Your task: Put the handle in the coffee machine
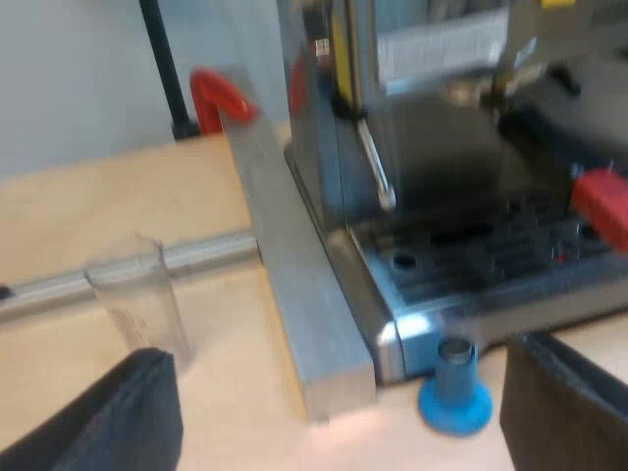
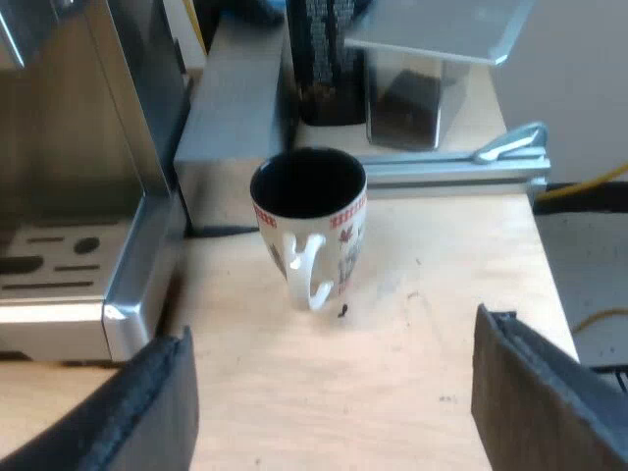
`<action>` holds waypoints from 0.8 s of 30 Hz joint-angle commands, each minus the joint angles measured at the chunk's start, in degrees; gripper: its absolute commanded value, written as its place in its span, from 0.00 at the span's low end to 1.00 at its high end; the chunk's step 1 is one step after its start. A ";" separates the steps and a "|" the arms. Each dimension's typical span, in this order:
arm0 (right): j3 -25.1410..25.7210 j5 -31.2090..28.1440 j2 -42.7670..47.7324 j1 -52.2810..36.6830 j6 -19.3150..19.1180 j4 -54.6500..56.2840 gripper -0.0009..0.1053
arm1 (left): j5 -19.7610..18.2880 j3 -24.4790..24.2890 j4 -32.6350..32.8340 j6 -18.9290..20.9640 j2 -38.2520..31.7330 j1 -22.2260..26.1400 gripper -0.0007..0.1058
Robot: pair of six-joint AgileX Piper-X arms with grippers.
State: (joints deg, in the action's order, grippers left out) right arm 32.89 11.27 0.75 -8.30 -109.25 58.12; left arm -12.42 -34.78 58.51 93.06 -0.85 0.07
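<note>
The espresso machine (image 1: 432,177) stands close ahead of my left gripper (image 1: 339,432), which is open with nothing between its fingers. A dark handle (image 1: 545,137) with a red end (image 1: 603,206) sticks out from the machine's front, above the drip tray (image 1: 481,255). Whether the handle is locked in I cannot tell. A blue tamper (image 1: 454,388) stands on the table at the machine's corner, near one left finger (image 1: 564,407). My right gripper (image 2: 334,412) is open and empty over the wooden table, a short way from a white patterned mug (image 2: 309,221) beside the machine's side (image 2: 78,196).
A clear measuring glass (image 1: 137,299) stands near the other left finger. An aluminium bar (image 1: 294,285) runs along the machine's side, with a red clamp (image 1: 221,98) beyond it. Behind the mug are a metal block (image 2: 235,118) and a dark container (image 2: 324,59).
</note>
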 commanded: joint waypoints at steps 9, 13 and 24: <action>-3.39 0.60 2.22 0.00 0.18 -0.42 0.59 | 0.20 5.60 -1.02 -2.11 -0.85 -0.07 0.66; -3.39 0.42 2.22 0.00 0.18 -0.42 0.59 | 0.20 5.75 -1.18 -2.11 -0.85 -0.07 0.66; -3.39 0.13 2.22 0.00 0.18 -0.42 0.59 | -0.25 6.32 -2.41 -2.01 -3.05 -0.07 0.66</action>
State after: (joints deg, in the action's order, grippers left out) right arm 29.29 11.11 0.75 -8.30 -109.25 58.01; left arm -12.42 -28.37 57.21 90.97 -0.78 0.07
